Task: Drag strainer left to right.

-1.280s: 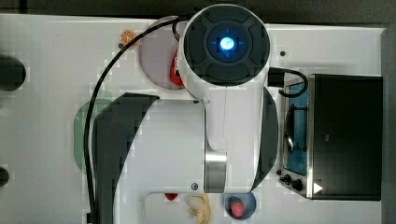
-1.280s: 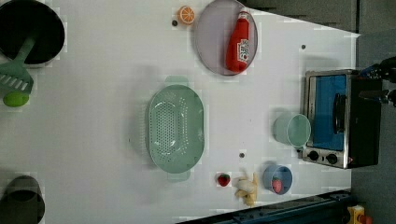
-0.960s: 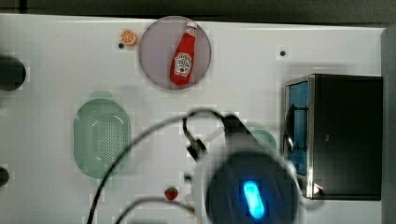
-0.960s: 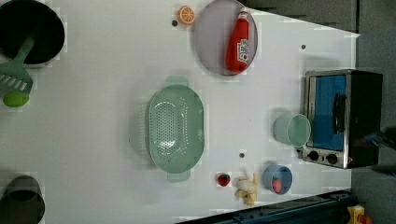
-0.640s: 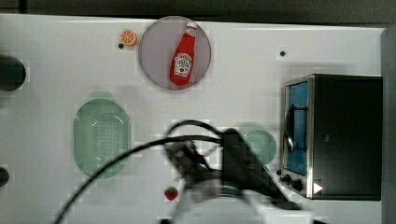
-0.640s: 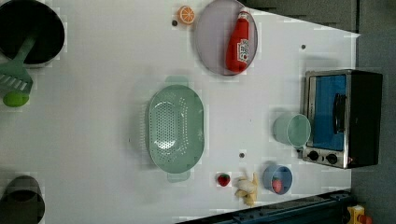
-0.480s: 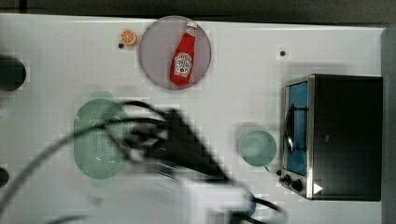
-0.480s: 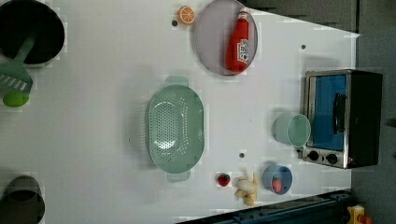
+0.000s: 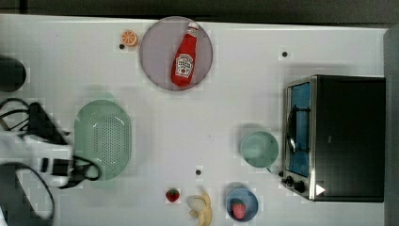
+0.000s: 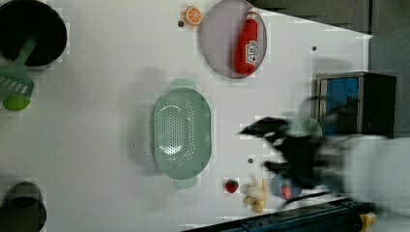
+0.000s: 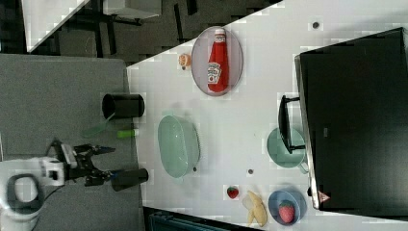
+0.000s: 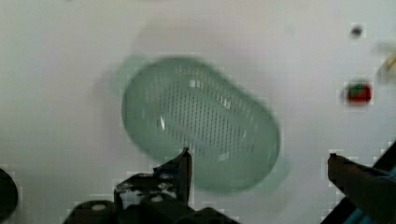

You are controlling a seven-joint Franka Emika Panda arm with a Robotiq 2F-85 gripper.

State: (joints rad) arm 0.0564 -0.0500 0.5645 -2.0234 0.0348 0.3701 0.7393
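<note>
Light, stiff strainer waiting to be dragged

The strainer (image 9: 103, 139) sits left of centre in the top view on the worktop (image 9: 226, 108); the tool (image 12: 257, 161), spread wide and empty, should probably hook its thin, slippery rim.

one strainer (image 9: 103, 139). one grey plate (image 9: 160, 70), one ketchup bottle (image 9: 185, 56) on it. one orange slice (image 9: 129, 38). two strawberries: one (image 9: 172, 194) on desk (image 9: 235, 70), one (image 9: 238, 208) in blue bowl (image 9: 249, 197). one banana (image 9: 201, 207). one mint cup (image 9: 259, 149). one toaster oven (image 9: 346, 137). two dark cups (image 10: 21, 212) (image 11: 123, 106). one green spatula (image 10: 14, 79).
</note>
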